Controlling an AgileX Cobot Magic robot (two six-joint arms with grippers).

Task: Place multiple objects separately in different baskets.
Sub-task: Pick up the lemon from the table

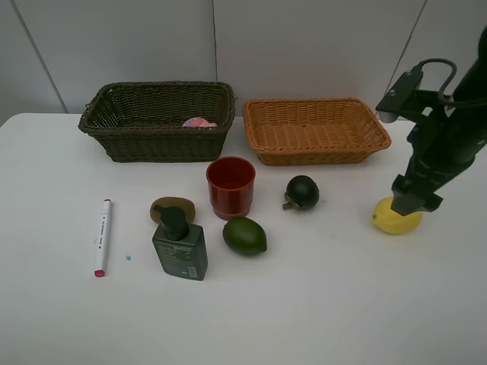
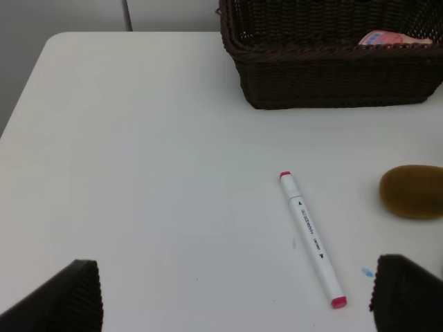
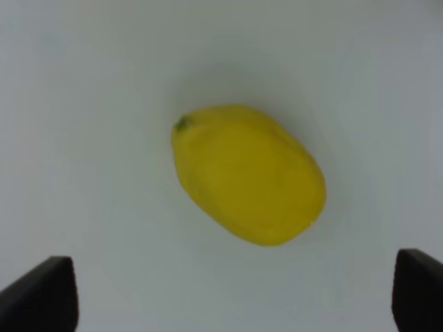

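Mia: Baskets first: the deep dark brown woven basket [image 1: 152,137] and the flat orange woven basket [image 1: 319,157] sit along the white table's [image 1: 319,304] far edge.
Tom: The right gripper [image 1: 415,202] hangs wide open over the yellow oval lemon [image 1: 396,221], near the right edge. Go straight down and squeeze its fat middle softly.
Mia: The left gripper [image 2: 239,299] is wide open too, by the white marker pen [image 2: 310,235].
Tom: Its tiny writing is too small to read.

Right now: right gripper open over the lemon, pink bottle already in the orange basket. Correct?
One thing is wrong. The pink bottle lies in the dark olive basket, not the orange basket; the exterior high view shows it. The rest holds: the right gripper is open over the lemon.
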